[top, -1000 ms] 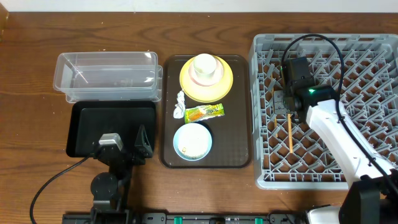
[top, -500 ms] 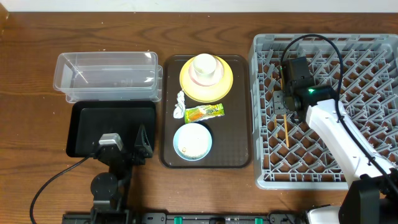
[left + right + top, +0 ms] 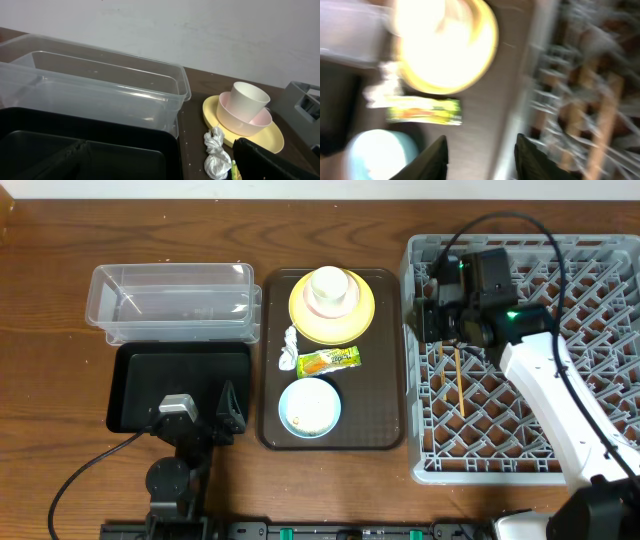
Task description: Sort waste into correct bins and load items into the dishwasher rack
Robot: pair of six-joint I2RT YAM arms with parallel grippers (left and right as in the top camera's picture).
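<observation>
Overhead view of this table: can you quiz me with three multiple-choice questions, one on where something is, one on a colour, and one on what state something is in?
1. Where do the chopsticks lie?
A) on the plate
B) in the grey rack
C) in the cup

2. What colour is the plate under the cup?
A) yellow
B) red
C) black

3. How is the right tool?
A) shut on a chopstick
B) shut on the cup
C) open, holding nothing

Answers:
1 B: the two sticks rest among the rack's pegs.
2 A: its rim shows yellow all round.
3 C: the right wrist view shows its fingers apart with nothing between them.
</observation>
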